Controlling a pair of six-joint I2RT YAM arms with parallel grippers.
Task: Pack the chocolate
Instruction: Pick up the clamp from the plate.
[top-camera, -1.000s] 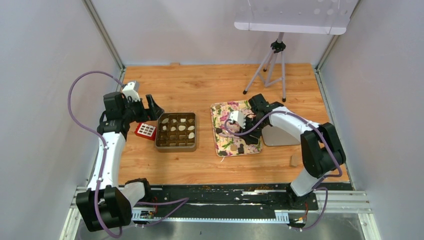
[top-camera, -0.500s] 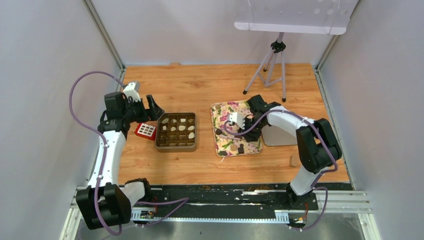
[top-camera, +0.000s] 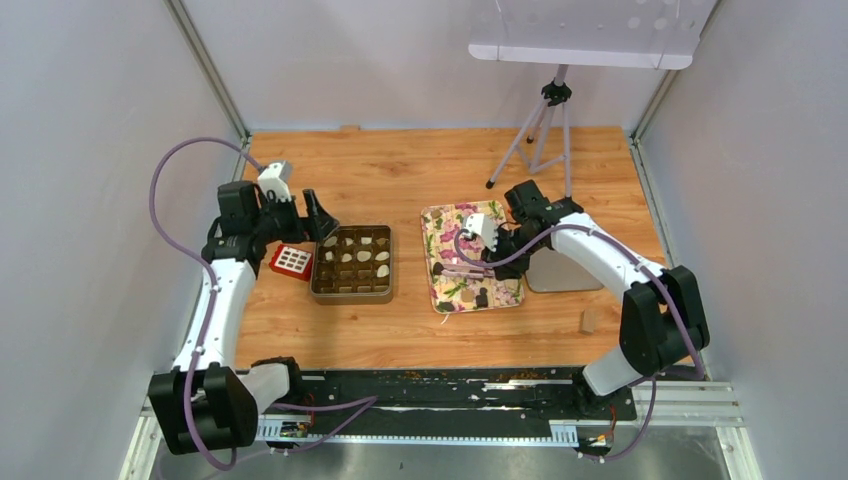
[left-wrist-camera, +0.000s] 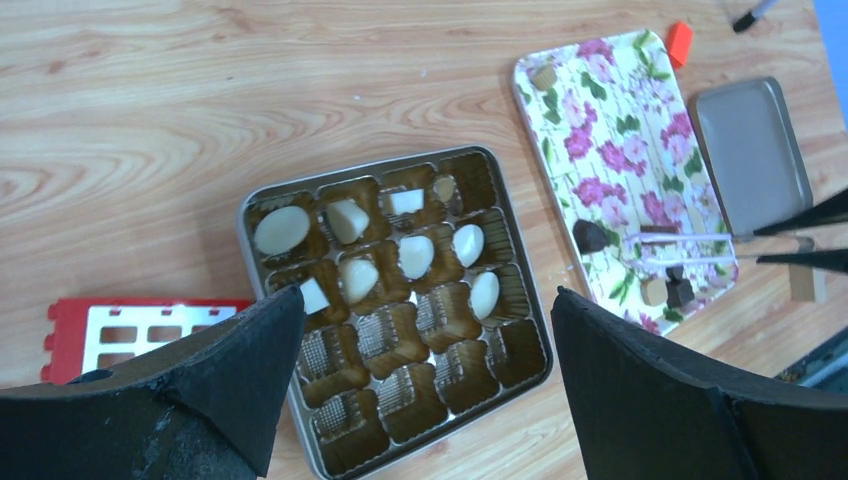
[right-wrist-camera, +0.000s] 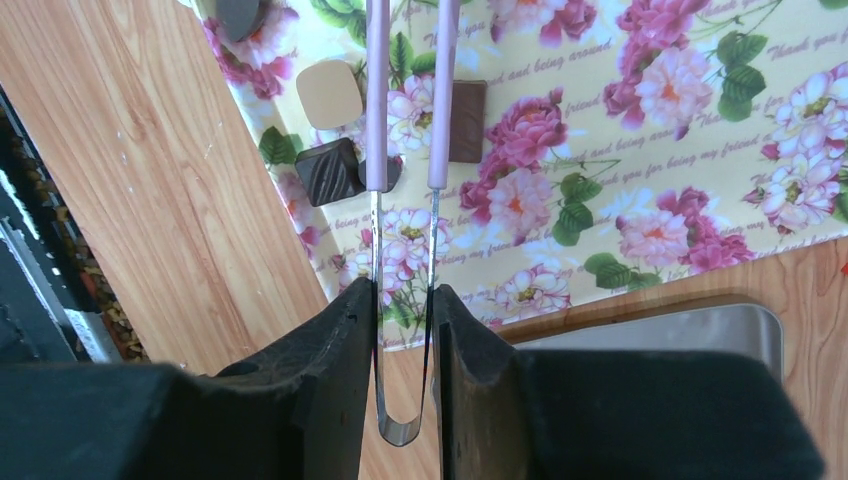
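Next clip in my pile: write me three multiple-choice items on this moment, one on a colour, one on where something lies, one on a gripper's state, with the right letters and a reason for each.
1. What colour is the flat plastic grid beside the square metal tin?
A. Red
B. Blue
C. Green

2. Where do the dark brown chocolate pieces lie?
A. In the tin
B. On the floral tray
C. Some in each

3. What is the state of the right gripper?
A. Open and empty
B. Shut on thin metal tweezers
C. Shut on a chocolate piece

Answers:
1 A: the left wrist view shows a red frame with pale cut-outs.
2 B: the dark pieces all sit on the flower print, while the tin's filled cups hold only pale ones.
3 B: the right wrist view shows both fingers pressed against the tweezers' legs.
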